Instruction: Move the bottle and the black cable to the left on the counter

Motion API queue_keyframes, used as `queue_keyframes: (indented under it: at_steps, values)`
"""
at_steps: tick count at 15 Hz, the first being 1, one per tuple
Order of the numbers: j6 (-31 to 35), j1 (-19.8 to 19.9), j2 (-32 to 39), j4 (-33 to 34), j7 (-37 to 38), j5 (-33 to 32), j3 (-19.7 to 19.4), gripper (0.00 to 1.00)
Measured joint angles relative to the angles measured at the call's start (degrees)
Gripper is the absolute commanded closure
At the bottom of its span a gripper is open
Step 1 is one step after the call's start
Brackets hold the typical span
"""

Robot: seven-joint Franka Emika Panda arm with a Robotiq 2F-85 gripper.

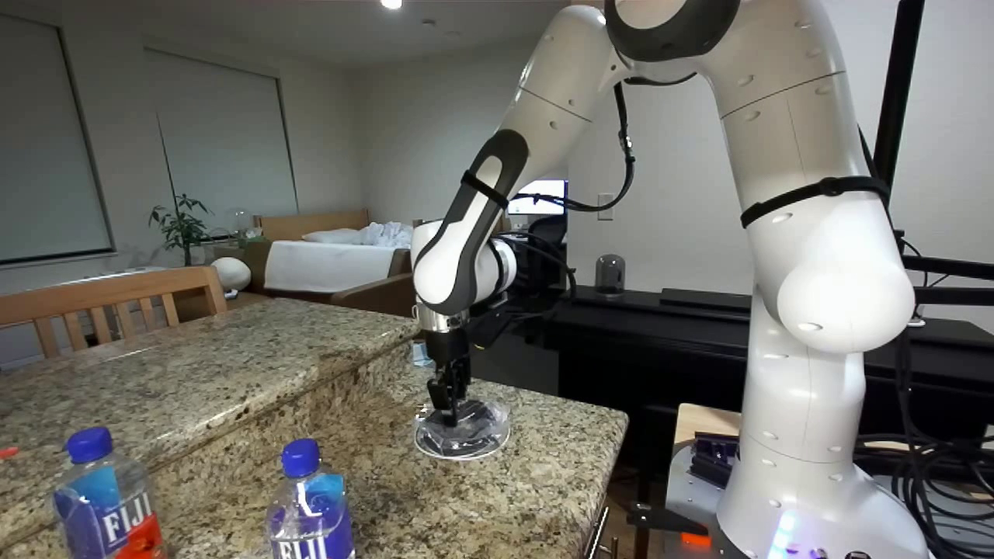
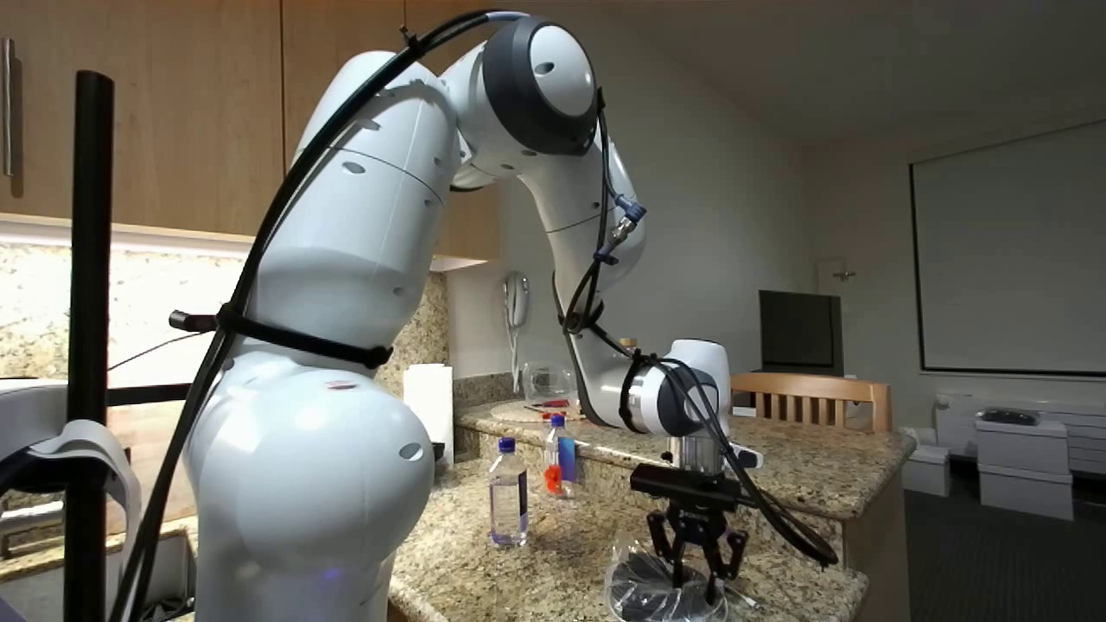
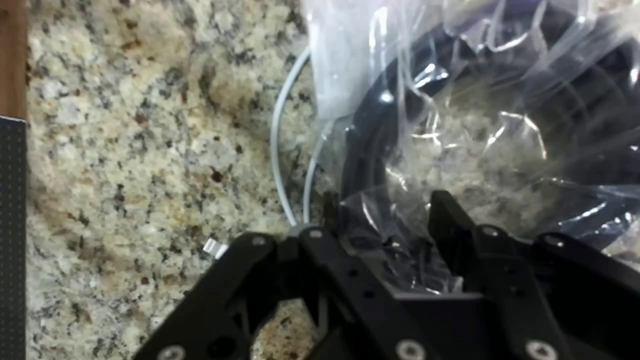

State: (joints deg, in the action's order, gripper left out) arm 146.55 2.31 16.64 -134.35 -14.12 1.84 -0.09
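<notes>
Clear plastic, creased and glinting, fills much of my wrist view: a bag, and inside it the black cable, wound in a coil with the counter showing through its middle. The bag lies on the lower part of the counter, near the edge. I have my gripper pointed down over it, fingers parted, astride one side of the coil: one finger beyond the ring, the other over its open middle. Whether either presses on the plastic I can't tell. A white cord bends along the bag's edge, its plug on the counter; whether any cord runs inside is unclear. In both exterior views a bottle stands upright on the same level, well apart from the bag, and another bottle just beside the wall of the raised ledge. Both are see-through and capped in blue, but how full I can't make out. Farther back, a clear dome stands on a black surface; what it holds is too dark to tell.
</notes>
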Motion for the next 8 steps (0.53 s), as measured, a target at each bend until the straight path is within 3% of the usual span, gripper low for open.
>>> queue_keyframes:
  at_steps: [2, 8]
  values:
    - [-1.33, -0.07, 0.0, 0.53, 0.52, -1.09, -0.03, 0.89]
    - [-3.27, -0.36, 0.0, 1.07, 0.67, -2.55, 0.0, 0.86]
